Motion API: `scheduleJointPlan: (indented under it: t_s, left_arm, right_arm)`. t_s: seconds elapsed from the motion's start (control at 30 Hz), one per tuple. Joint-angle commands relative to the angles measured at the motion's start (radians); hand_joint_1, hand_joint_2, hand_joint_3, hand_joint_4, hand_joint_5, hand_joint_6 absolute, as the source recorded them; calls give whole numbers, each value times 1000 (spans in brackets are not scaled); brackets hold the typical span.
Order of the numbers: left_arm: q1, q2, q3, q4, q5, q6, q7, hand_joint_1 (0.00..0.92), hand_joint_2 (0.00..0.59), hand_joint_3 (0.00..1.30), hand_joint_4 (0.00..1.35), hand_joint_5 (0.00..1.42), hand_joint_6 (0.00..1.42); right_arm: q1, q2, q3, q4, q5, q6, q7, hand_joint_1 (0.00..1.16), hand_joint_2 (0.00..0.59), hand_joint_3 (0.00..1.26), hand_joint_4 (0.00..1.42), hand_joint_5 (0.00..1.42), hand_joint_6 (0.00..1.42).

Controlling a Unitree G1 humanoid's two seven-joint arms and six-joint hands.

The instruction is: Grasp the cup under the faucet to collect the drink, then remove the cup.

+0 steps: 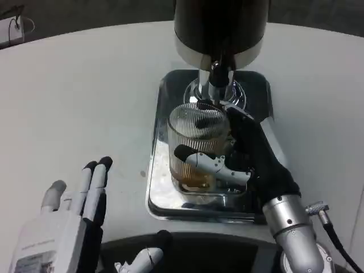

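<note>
The right hand fingers wrap the cup under the faucet, drink collecting; removal is left. Left hand fingers rest straight together, holding nothing.

Right robot hand gripping ribbed glass cup under faucet, amber drink sitting in cup bottom, cup standing on steel tray. Left robot hand held open above white counter.

Cup: clear ribbed glass, glossy. Tray: polished mirror-like metal. Faucet: shiny chrome. Dispenser body: glossy black with a silver band. Table: smooth matt white.
</note>
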Motion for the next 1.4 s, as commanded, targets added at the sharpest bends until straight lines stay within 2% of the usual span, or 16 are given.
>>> scheduleJointPlan:
  t_s: [0.03,0.2,0.43,0.83,1.1,1.4]
  left_arm:
    - [-5,-4,0,-7,19,12,-13,0,173,25,0,150,8]
    - [-15,-6,-4,1,16,16,-14,0,172,26,0,150,2]
    - [-29,-7,-12,13,14,20,-11,0,172,26,0,150,0]
    - [-40,-7,-18,30,8,17,-8,0,172,26,0,150,0]
    - [-45,-7,-23,41,1,12,1,0,172,26,0,150,0]
    - [-38,-5,-23,43,-7,5,8,0,171,35,0,150,0]
  right_arm:
    - [25,5,-15,-20,8,-3,-19,1090,183,519,823,1048,1424]
    - [34,2,-24,-45,11,-11,-25,1123,153,631,913,1148,1424]
    - [50,0,-33,-98,15,-18,-23,1155,108,738,982,1205,1424]
    - [118,4,-29,-213,20,-8,-7,1162,90,784,995,1219,1424]
    - [196,6,2,-301,16,14,32,1162,79,794,1006,1219,1424]
    - [270,-3,29,-355,9,9,67,1162,75,795,1006,1219,1424]
